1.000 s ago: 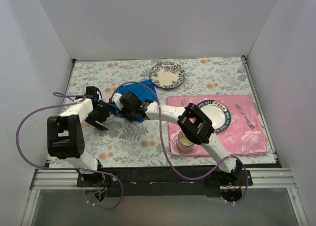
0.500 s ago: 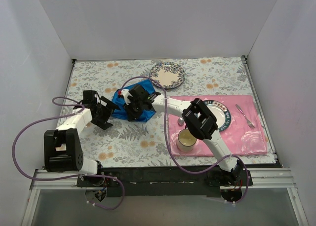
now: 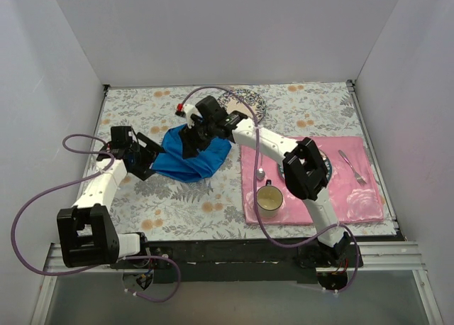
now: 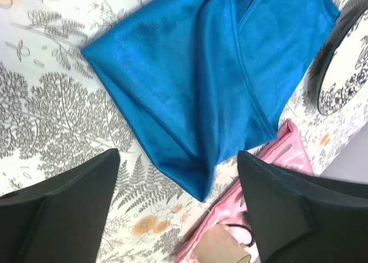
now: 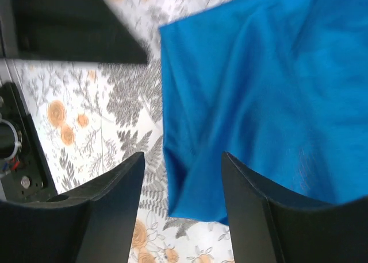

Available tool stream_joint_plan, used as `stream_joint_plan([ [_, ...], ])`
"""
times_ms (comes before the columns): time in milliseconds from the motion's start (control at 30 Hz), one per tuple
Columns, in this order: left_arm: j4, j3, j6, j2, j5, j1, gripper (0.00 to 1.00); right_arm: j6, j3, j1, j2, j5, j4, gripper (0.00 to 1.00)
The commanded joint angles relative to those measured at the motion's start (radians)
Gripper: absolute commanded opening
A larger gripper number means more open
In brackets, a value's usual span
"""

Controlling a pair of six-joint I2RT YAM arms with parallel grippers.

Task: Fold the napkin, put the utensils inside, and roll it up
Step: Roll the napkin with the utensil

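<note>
Left on the desk (image 3: 177, 197) a loosely doubled napkin (image 3: 190, 162), let go a moment earlier by the right end effector (image 3: 191, 144), now open above its far side. Judged the fold not yet done, utensils untouched. Kept the left end effector (image 3: 149, 158) open and empty just beside the cloth's left edge. Saw bare desk nearer the bases; placemat (image 3: 355, 197), mug (image 3: 269, 199) and spoon (image 3: 261, 173) close on the right; fork (image 3: 352, 166) well apart.

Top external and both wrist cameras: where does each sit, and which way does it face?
Top external: above, behind the robot, looking down on the table; left gripper and right gripper show.
Left wrist: above the napkin, looking down between its open fingers.
Right wrist: above the napkin, looking down between its open fingers.
Shared: all see the napkin.
</note>
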Motion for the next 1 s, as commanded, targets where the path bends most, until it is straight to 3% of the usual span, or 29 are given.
stream_joint_plan([
  [0,-0.037,-0.08,0.007,-0.059,0.075,0.002,0.71,0.044,0.065,-0.059,0.003,-0.071,0.069,0.64],
  [100,-0.024,-0.145,-0.015,-0.089,0.123,0.002,0.63,0.078,0.134,-0.068,0.107,-0.107,0.089,0.57],
  [267,-0.038,-0.198,-0.055,-0.108,0.117,0.004,0.61,0.14,0.14,-0.065,0.175,-0.202,0.173,0.46],
  [500,-0.003,-0.238,-0.096,-0.042,0.128,0.005,0.51,0.02,0.102,-0.009,0.195,-0.132,0.133,0.55],
  [600,-0.017,-0.226,-0.096,-0.051,0.083,0.008,0.52,-0.043,0.082,0.031,0.184,-0.026,0.112,0.62],
  [733,-0.047,-0.199,-0.093,-0.088,0.024,0.025,0.52,-0.19,0.08,0.102,0.202,0.211,0.081,0.62],
  [967,-0.079,-0.169,-0.078,-0.11,-0.007,0.06,0.53,-0.27,0.065,0.174,0.216,0.507,0.11,0.44],
])
